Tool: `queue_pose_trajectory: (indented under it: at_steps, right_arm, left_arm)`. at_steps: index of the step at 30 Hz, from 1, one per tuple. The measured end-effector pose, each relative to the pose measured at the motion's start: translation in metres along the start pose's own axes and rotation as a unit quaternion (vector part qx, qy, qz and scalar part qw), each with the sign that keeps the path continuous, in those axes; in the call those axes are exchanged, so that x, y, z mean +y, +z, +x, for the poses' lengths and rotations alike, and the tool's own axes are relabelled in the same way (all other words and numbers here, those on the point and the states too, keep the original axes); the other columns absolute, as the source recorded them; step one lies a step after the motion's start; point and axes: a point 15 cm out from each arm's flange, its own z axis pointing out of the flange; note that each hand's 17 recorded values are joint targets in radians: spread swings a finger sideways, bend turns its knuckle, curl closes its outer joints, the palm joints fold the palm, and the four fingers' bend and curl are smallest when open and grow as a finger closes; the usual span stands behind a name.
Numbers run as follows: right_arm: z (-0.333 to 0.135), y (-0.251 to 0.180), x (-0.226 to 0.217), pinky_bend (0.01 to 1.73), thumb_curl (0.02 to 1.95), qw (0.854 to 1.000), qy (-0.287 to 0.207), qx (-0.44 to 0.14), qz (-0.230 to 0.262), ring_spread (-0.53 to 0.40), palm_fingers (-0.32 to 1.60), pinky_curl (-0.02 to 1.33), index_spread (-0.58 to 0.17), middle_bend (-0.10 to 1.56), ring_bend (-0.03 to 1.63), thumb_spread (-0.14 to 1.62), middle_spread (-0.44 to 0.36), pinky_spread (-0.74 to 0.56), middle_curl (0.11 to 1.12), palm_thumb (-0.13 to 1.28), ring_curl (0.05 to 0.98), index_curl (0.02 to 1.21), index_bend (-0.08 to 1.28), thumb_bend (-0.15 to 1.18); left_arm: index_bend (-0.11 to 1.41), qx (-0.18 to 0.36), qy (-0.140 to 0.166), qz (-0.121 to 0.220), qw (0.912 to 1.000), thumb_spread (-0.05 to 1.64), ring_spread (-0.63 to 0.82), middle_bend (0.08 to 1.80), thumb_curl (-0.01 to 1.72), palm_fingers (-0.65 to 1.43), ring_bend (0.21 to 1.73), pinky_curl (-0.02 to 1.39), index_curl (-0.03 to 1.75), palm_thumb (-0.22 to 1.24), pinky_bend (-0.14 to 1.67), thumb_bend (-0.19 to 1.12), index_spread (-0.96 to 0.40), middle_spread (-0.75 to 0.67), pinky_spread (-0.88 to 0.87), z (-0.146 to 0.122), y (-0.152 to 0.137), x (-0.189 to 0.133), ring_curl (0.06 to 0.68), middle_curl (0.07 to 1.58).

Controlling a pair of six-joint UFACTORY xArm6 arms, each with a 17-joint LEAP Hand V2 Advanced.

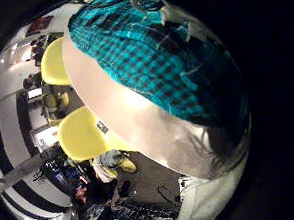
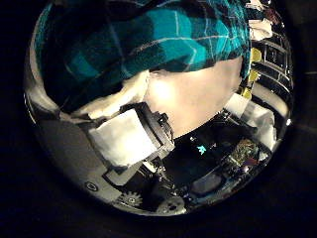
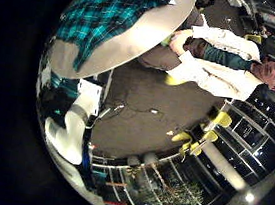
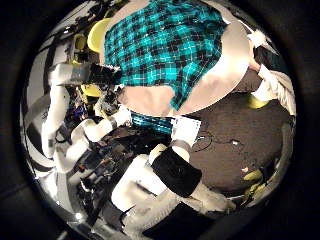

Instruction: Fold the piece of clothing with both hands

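Note:
A checked piece of clothing (image 4: 165, 45) lies spread flat on a round table (image 4: 215, 85). It also shows in the left little finger side palm view (image 1: 148, 50), the left thumb side palm view (image 2: 139, 45) and the right little finger side palm view (image 3: 107, 18). My left hand (image 4: 90, 72) is at the table's edge beside the clothing. Its fingers (image 2: 134, 134) are relaxed next to the cloth's pale hem and hold nothing. My right hand (image 4: 175, 165) hangs off the table's rim, away from the clothing, with its fingers straight and empty.
The bare table top (image 1: 137, 116) rings the clothing. Chairs (image 1: 88, 134) stand on the floor beside the table. Floor (image 3: 147, 109) lies below the table's rim on my right hand's side.

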Motion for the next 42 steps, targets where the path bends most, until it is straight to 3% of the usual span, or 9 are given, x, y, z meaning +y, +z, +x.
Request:
queue_pose_trajectory:
  at_steps: [3, 5, 10, 15, 24, 32, 42]
  right_arm:
    - [0.005, 0.004, -0.001, 0.58, 0.25, 1.0, 0.004, -0.005, -0.005, 0.068, 0.27, 0.24, -0.308, 0.27, 0.66, 1.3, -0.015, 0.33, 0.36, 0.4, 0.244, 0.26, 0.13, -0.01]
    - [0.008, 0.008, -0.004, 0.61, 0.25, 1.0, 0.001, -0.006, -0.007, 0.022, 0.32, 0.24, -0.31, 0.27, 0.71, 1.3, -0.076, 0.28, 0.36, 0.41, 0.255, 0.25, 0.14, -0.01]
    - [0.011, 0.034, -0.017, 0.67, 0.28, 0.999, -0.014, -0.01, -0.028, -0.089, 0.36, 0.25, -0.309, 0.3, 0.81, 1.24, -0.157, 0.12, 0.37, 0.49, 0.292, 0.25, 0.15, -0.01]
    - [0.013, 0.067, -0.035, 0.66, 0.3, 0.999, -0.026, -0.014, -0.042, -0.139, 0.31, 0.24, -0.302, 0.32, 0.82, 1.18, -0.124, 0.07, 0.39, 0.52, 0.304, 0.27, 0.17, -0.02]
    - [0.017, 0.129, -0.068, 0.62, 0.32, 0.997, -0.052, -0.003, -0.063, -0.071, 0.16, 0.22, -0.303, 0.3, 0.67, 1.11, -0.082, 0.15, 0.38, 0.57, 0.262, 0.3, 0.18, -0.02]
    - [0.007, 0.154, -0.092, 0.58, 0.33, 0.995, -0.075, 0.003, -0.065, -0.016, 0.14, 0.21, -0.306, 0.28, 0.62, 1.08, -0.059, 0.2, 0.38, 0.57, 0.249, 0.3, 0.16, -0.02]
    - [-0.028, 0.2, -0.104, 0.51, 0.35, 0.989, -0.124, 0.007, -0.081, -0.054, 0.24, 0.2, -0.308, 0.3, 0.61, 1.04, -0.082, 0.18, 0.38, 0.64, 0.247, 0.31, 0.18, -0.01]
  left_arm:
    - [0.32, 0.003, -0.006, 0.029, 0.9996, 1.06, -0.47, 0.79, 0.4, 1.08, 1.07, 0.47, 0.63, 0.74, 0.72, 0.04, -0.38, -0.44, -0.54, -0.003, -0.018, -0.016, 0.355, 0.75]
    - [0.34, 0.003, -0.008, 0.041, 0.9991, 1.08, -0.48, 0.81, 0.42, 1.07, 1.11, 0.5, 0.69, 0.77, 0.78, 0.04, -0.43, -0.46, -0.59, -0.004, -0.028, -0.022, 0.385, 0.79]
    - [0.37, 0.0, -0.01, 0.046, 0.9989, 1.1, -0.49, 0.83, 0.46, 1.04, 1.19, 0.56, 0.81, 0.81, 0.88, 0.03, -0.51, -0.51, -0.65, -0.011, -0.052, -0.027, 0.438, 0.87]
    - [0.38, 0.001, -0.005, 0.039, 0.9992, 1.11, -0.49, 0.85, 0.5, 0.99, 1.25, 0.61, 0.94, 0.83, 0.95, 0.0, -0.58, -0.55, -0.68, -0.014, -0.065, -0.025, 0.478, 0.94]
    - [0.36, 0.002, 0.0, 0.028, 0.9996, 1.12, -0.48, 0.87, 0.54, 0.94, 1.31, 0.65, 1.15, 0.83, 1.02, -0.01, -0.66, -0.59, -0.69, -0.016, -0.075, -0.023, 0.512, 1.04]
    - [0.33, 0.004, 0.003, 0.018, 0.9998, 1.12, -0.47, 0.88, 0.57, 0.91, 1.33, 0.67, 1.29, 0.82, 1.04, -0.01, -0.68, -0.61, -0.69, -0.017, -0.074, -0.02, 0.521, 1.09]
    - [0.29, 0.01, 0.003, 0.019, 0.9998, 1.12, -0.47, 0.87, 0.59, 0.91, 1.33, 0.68, 1.4, 0.82, 1.04, -0.01, -0.69, -0.63, -0.69, -0.015, -0.079, -0.02, 0.522, 1.13]
